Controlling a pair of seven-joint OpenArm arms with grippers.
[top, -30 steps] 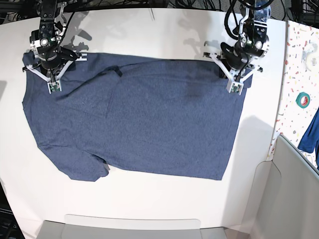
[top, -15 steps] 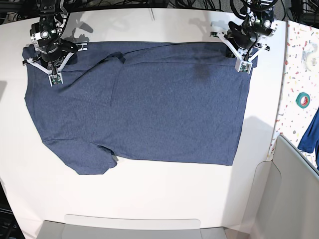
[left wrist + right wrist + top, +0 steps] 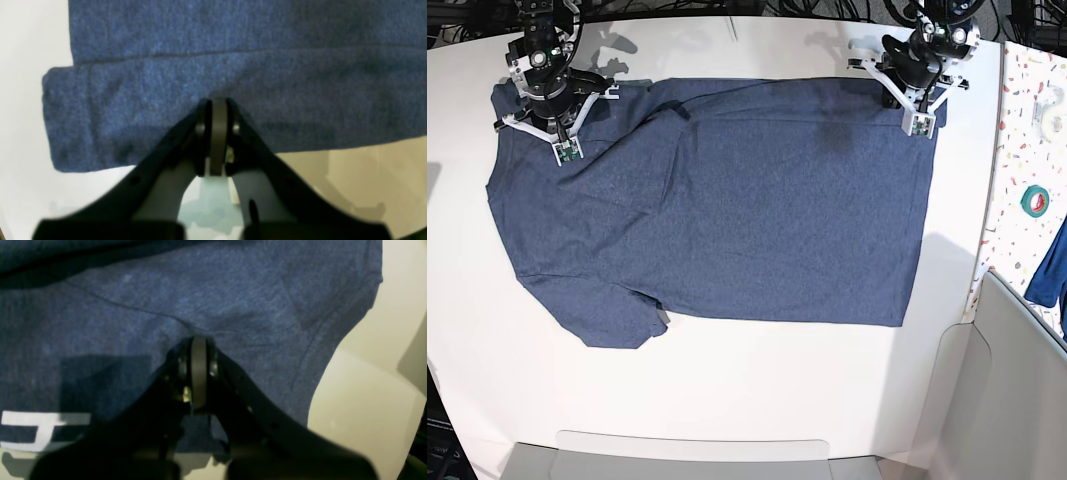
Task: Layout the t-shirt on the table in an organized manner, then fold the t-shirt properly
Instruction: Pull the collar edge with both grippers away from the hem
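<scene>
Cloth has slid toward the table's [image 3: 727,420] far edge and pulled flatter — the left gripper [image 3: 217,110] and right gripper [image 3: 198,350], both clamped shut on the t-shirt's [image 3: 727,220] far corners, have nearly finished spreading it.

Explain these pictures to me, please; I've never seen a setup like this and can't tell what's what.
One picture looks down on a white table from above; the other two come from cameras on the wrists of two robot arms, looking along their pincers. A dark blue t-shirt lies spread almost flat on the table. The left gripper is pinched shut on the shirt's hem corner, the right gripper shut on its shoulder end. The right wrist view shows white lettering underneath. At the side lies a tape roll.
</scene>
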